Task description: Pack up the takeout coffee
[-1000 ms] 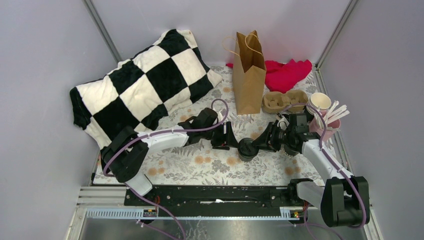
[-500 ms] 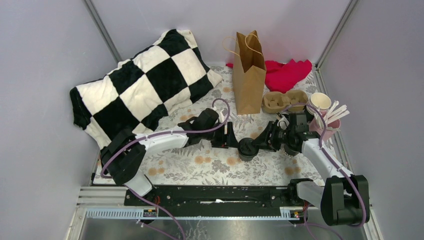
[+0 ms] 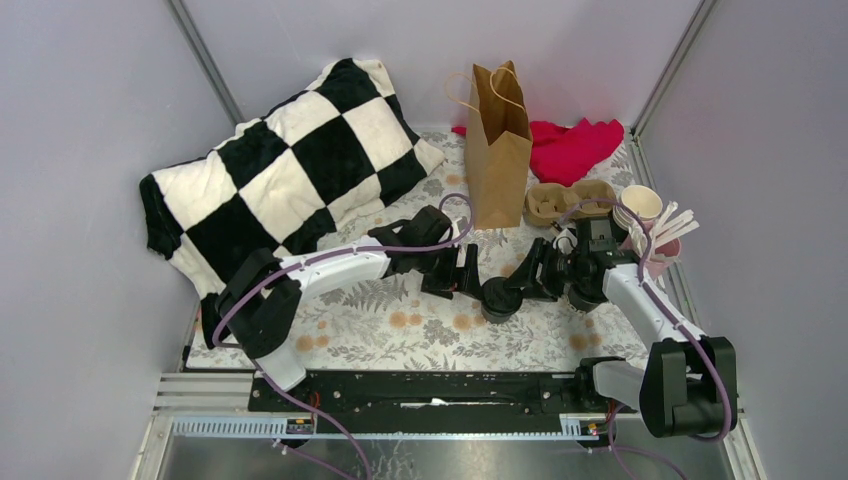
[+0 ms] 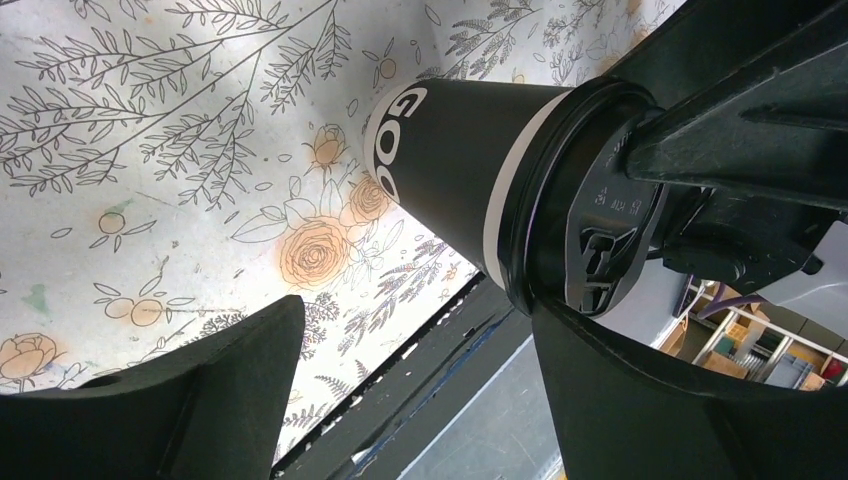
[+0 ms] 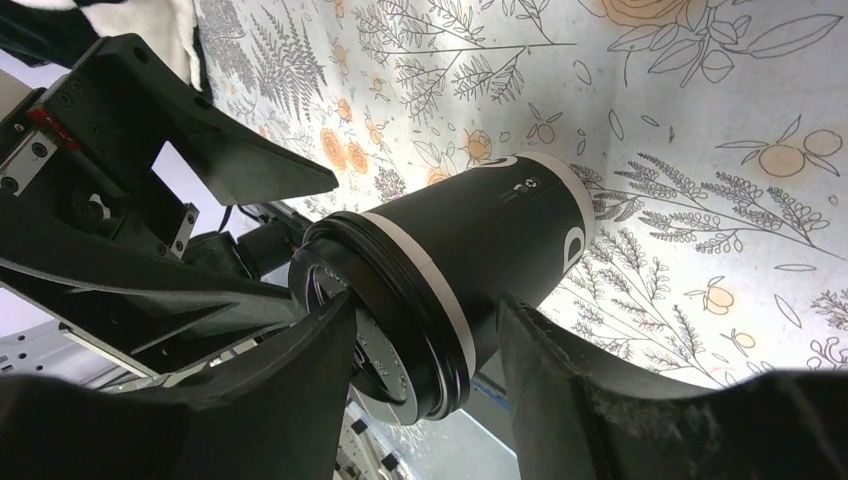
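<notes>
Seen from above, a black-and-white chequered pillow [image 3: 290, 165] fills the far left of the floral tablecloth [image 3: 420, 335]; in front of it my left arm stretches rightward, low over the cloth; the left gripper [image 3: 467, 272] sits just left of the coffee cup [image 3: 497, 297]; in its wrist view the two fingers [image 4: 200, 400] are spread wide with bare cloth between them, and the cup's lid rim is close to the right-hand finger. The coffee cup stands upright near the middle of the cloth, black with its black lid on, between my two grippers. The right gripper [image 3: 528, 285] meets it from the right; in its wrist view one finger is over the top of the lid, the other beside the cup; I cannot tell whether they pinch it or only bracket it. Further back, a brown paper bag [image 3: 497, 145] stands upright; right of it lies a cardboard cup carrier [image 3: 568, 203], with a red cloth [image 3: 578, 148] behind; at the far right are a white paper cup [image 3: 640, 204] and a pink cup of stirrers [image 3: 662, 243].
</notes>
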### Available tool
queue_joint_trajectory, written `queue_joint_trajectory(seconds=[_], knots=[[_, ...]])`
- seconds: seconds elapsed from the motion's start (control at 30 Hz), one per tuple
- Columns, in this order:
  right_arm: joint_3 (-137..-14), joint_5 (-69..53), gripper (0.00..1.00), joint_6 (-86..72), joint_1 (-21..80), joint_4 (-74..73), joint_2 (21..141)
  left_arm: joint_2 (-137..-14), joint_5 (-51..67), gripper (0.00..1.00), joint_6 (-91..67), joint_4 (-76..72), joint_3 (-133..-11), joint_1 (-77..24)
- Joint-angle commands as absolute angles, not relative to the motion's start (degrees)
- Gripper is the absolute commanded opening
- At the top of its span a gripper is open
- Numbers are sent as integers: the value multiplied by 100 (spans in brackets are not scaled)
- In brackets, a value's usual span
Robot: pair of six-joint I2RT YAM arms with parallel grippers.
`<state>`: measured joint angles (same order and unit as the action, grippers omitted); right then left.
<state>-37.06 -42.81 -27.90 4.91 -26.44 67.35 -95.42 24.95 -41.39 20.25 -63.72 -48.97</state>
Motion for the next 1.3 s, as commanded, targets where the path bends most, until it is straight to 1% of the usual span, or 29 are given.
queue_joint_trajectory(seconds=[0.0,0.1,0.23,0.33,0.37,0.5,0.7,0.77,1.03,1.1,1.27], knots=[[-4071,-4100,62,-2596,545,-3142,6679,-9235,2625,89,-4148,2116,-6674,-4882],[-4258,-3992,68,-2504,545,-3424,6656,-9124,2611,93,-4158,2195,-6830,-4815],[-4606,-3806,80,-2281,545,-3885,6645,-8987,2585,95,-4158,2401,-7045,-4685],[-5007,-3499,93,-2079,540,-4433,6644,-8818,2442,97,-4098,2713,-7241,-4576],[-5169,-3349,99,-1987,543,-4621,6651,-8747,2362,98,-4044,2855,-7367,-4545],[-5893,-2656,100,-1765,710,-5373,6660,-8529,1972,99,-3795,3567,-7859,-4459],[-7145,-687,100,-1881,2085,-6468,7116,-8122,1642,99,-3650,4113,-8273,-4416],[-7535,-196,100,-1925,2511,-6741,7304,-8011,1563,99,-3623,4252,-8357,-4384],[-8276,164,100,-2267,4040,-7164,8282,-7894,1646,99,-3490,4399,-8640,-4288],[-8190,15,100,-2343,4138,-7002,8358,-7913,1603,99,-3412,4435,-8735,-4257],[-7983,104,100,-2242,4140,-6928,8538,-7876,1667,99,-3421,4381,-8657,-4186]])
